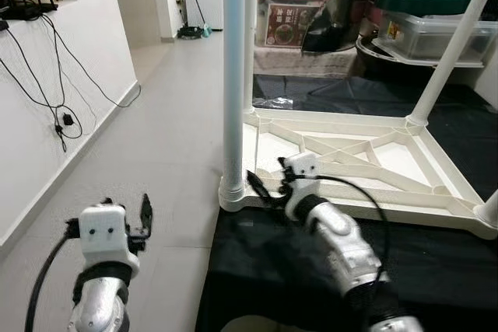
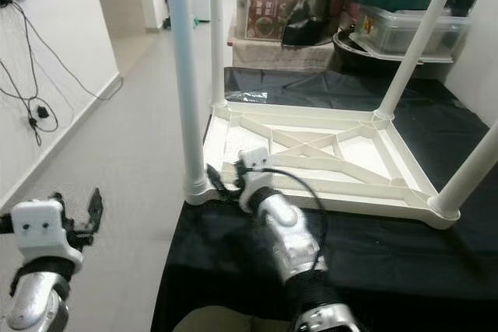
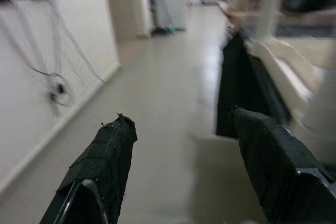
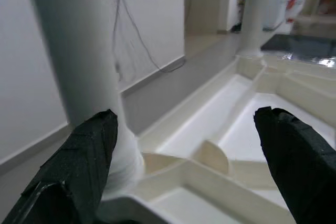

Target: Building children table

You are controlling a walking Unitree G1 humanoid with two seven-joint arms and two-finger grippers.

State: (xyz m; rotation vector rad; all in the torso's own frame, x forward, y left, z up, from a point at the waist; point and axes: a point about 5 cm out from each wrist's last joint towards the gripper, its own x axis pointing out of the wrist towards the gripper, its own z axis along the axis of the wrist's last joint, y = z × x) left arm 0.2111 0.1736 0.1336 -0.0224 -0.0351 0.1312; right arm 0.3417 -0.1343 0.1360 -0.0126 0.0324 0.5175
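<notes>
White table (image 1: 366, 162) upside down on black cloth (image 1: 436, 270), centre right of frame, legs up. Right gripper (image 1: 266, 186) by near-left leg (image 1: 233, 75), jaws wide. Left gripper (image 1: 124, 219) lower left above grey floor (image 1: 156, 169), jaws wide, holding nothing.

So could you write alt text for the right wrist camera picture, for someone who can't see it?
Two black fingers of the robot's right gripper stand wide open just in front of an upturned white plastic table, one finger beside the base of a white table leg standing up from its corner. Beyond are a pale floor, a white wall with dangling cables, and a second leg.
</notes>
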